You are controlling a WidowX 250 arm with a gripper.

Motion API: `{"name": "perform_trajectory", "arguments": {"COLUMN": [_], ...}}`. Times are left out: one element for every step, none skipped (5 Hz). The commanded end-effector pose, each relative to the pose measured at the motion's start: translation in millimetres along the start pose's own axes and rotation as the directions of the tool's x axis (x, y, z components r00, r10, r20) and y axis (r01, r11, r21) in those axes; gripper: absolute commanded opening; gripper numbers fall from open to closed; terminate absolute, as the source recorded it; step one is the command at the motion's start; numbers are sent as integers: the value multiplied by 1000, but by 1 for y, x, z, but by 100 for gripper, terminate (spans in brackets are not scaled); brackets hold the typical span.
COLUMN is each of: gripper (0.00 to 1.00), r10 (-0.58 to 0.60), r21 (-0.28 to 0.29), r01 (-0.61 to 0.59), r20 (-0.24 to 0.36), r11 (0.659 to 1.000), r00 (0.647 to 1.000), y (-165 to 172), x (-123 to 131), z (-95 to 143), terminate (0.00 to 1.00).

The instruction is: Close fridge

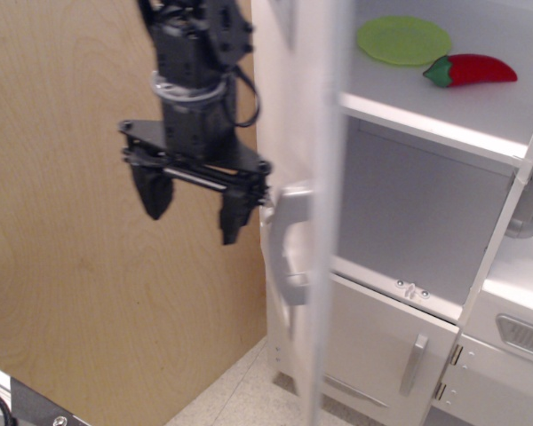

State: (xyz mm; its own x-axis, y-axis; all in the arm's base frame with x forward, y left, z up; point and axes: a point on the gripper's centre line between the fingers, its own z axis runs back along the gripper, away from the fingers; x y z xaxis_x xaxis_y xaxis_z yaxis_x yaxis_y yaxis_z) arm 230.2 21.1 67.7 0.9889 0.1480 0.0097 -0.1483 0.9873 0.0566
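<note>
The white fridge [426, 204] stands at the right with its shelves showing. Its large door [313, 133] is partly swung in, blurred and seen almost edge-on, with the grey bar handle [289, 244] facing left. My black gripper [195, 209] hangs open and empty just left of the door, its right finger [234, 213] close beside the handle; I cannot tell whether it touches. A green plate [403, 39] and a red pepper [469, 69] lie on the upper shelf.
A light-wood panel [62, 222] fills the left side behind my arm. A shorter white lower door [382, 346] with a small grey handle [415, 362] sits below the fridge compartment. Grey fittings [529, 213] stand at the right edge.
</note>
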Motion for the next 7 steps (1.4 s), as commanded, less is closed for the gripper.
{"name": "perform_trajectory", "arguments": {"gripper": [100, 100, 100, 100, 100, 100, 100], "r10": [90, 146, 200, 215, 232, 252, 259], "r21": [-83, -93, -105, -114, -130, -142, -141], "r01": [-89, -142, -194, -207, -222, -239, -244], "r20": [10, 38, 46, 62, 65, 85, 96], "r11": [993, 986, 975, 972, 966, 961, 959], "r00": [996, 989, 979, 975, 971, 964, 961], "y": [-40, -52, -58, -62, -67, -70, -71], "x": [60, 85, 99, 105, 113, 123, 128], "z": [15, 15, 17, 19, 24, 26, 27], "terminate": [0, 0, 0, 0, 0, 0, 0]}}
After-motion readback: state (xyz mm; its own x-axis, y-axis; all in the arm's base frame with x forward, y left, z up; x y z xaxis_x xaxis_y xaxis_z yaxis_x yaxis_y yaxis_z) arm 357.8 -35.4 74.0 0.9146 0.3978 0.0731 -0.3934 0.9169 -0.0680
